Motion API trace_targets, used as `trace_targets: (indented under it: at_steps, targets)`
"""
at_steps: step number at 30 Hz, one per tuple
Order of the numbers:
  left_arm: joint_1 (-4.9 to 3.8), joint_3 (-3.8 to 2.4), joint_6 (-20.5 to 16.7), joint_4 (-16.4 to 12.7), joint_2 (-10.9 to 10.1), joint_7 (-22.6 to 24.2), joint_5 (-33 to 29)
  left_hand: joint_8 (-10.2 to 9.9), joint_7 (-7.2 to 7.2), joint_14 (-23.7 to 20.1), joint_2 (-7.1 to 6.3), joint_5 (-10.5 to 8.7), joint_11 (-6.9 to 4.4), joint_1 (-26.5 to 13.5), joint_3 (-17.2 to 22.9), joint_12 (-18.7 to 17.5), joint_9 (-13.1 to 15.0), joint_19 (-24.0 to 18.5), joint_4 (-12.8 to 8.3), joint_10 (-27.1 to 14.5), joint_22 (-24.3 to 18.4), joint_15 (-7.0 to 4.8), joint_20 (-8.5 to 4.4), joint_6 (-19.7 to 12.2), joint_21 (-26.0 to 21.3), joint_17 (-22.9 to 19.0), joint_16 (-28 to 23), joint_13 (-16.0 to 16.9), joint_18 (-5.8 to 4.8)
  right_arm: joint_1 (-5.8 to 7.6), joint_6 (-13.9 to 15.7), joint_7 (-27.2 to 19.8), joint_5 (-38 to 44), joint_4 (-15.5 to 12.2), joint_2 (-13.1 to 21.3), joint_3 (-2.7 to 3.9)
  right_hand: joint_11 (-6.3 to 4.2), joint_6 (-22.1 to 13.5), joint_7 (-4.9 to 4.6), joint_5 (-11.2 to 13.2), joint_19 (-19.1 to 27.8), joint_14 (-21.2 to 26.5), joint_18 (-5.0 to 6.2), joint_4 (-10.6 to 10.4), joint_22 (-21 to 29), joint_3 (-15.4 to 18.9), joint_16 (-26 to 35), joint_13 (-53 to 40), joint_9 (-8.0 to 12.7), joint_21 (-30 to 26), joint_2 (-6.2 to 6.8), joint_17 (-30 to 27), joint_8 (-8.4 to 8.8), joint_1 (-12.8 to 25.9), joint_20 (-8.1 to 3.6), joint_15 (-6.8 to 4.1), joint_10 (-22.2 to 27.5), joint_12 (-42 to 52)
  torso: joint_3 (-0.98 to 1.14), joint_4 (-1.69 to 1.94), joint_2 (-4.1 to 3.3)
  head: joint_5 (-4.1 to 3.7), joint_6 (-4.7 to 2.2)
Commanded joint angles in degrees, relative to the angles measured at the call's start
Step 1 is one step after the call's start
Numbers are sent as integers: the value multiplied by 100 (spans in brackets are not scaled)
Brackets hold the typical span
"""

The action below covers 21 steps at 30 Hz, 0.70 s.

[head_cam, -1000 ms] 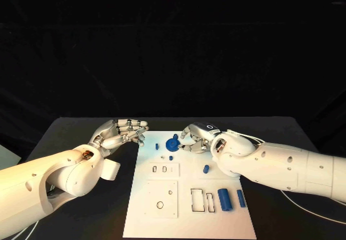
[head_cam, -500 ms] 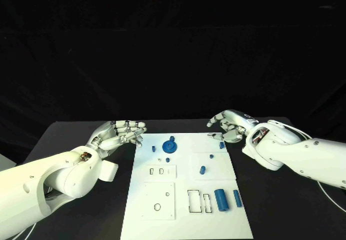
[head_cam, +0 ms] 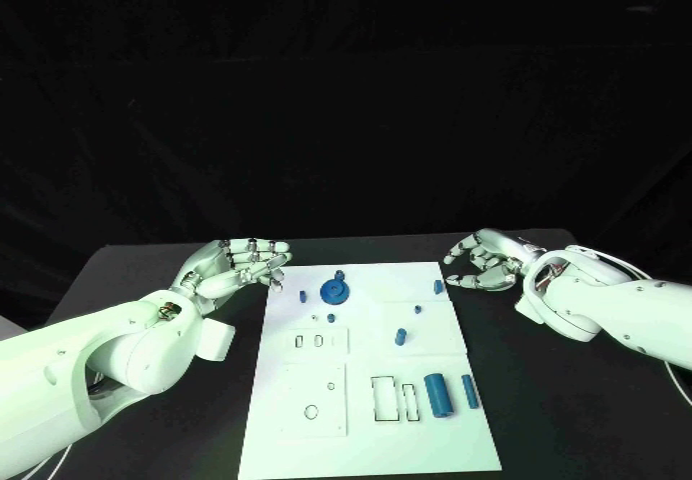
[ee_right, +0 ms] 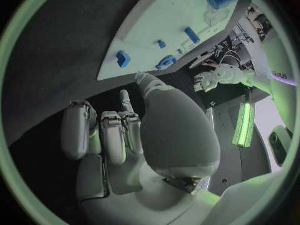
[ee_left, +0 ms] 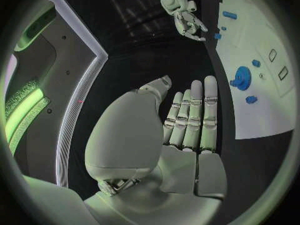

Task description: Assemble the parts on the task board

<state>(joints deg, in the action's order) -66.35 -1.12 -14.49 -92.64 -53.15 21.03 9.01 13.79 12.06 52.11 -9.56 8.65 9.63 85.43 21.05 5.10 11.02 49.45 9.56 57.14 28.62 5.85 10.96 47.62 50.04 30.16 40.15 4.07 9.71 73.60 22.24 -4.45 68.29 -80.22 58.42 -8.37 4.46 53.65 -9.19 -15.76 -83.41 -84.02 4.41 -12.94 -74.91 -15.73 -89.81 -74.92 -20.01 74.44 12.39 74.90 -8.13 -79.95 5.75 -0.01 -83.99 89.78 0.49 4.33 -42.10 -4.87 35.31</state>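
1. The flat white rectangular task board (head_cam: pixel 368 400) is seen laid lengthwise in the middle of the black table (head_cam: pixel 577 400), within reach of both arms, which is judged to be the reason for its placing.
2. A round blue gear-like part (head_cam: pixel 335 291) is seen standing at the board's far end, with small blue pegs (head_cam: pixel 438 287) dotted near it; two blue cylinders (head_cam: pixel 437 395) are laid side by side near the board's right edge, just beside an open rectangular slot (head_cam: pixel 387 397), probably staged for seating.
3. The silver left hand (head_cam: pixel 240 264) is held off the board's far left corner, above the table; nothing is gripped, and its fingers (ee_left: pixel 190 117) are shown nearly straight and close together in the left wrist view.
4. The silver right hand (head_cam: pixel 488 262) is held off the far right corner, clear of the board; its fingers (ee_right: pixel 115 135) are loosely curled, apart, and nothing is held or touched.
5. No part is in hand, so a pickup is judged due next.
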Motion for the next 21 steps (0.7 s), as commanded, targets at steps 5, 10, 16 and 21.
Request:
trace_targets:
  at_steps: [5,10,16,21]
  targets:
    - [-1,-1,121,10,12,49,0,2,78,-43,-47,-15,5,-11,33,13,3,-45,4,-29,8,8,15,-31,15,-5,28,-7,74,-130,-180,-104,-58,220,-131,-2,14,-70,-22,-2,23,-598,-71,-12,-130,64,-19,-1508,17,-29,36,1510,81,-58,19,27,-601,22,-4,1,-8,15,18]
    - [0,-1,126,14,12,49,0,2,78,-43,-47,-15,5,-11,33,13,3,-45,4,-29,8,8,15,-31,15,-5,28,-7,74,-195,-173,-51,-59,356,-258,-2,30,-121,-36,422,24,-598,-70,-59,-135,191,-19,-1508,19,-35,23,1510,125,-92,36,45,-601,22,-8,8,-10,9,30]
    - [1,0,127,22,12,48,0,2,78,-43,-47,-15,5,-11,33,13,3,-45,4,-29,8,8,15,-31,15,-5,28,-7,74,-254,-204,-21,-67,476,-376,-2,34,-141,-41,431,29,-598,-67,-71,-125,222,-19,-1508,21,-49,24,1510,140,-96,40,49,-601,22,-17,15,-6,18,48]
    - [1,0,126,26,8,46,0,2,78,-43,-47,-15,5,-11,33,13,3,-45,4,-29,8,8,15,-31,15,-5,28,-7,74,-309,-222,-7,-71,545,-458,-2,35,-143,-41,433,26,-598,-68,-74,-130,228,-19,-1508,21,-43,24,1510,142,-97,41,50,-601,22,-17,-2,-7,43,55]
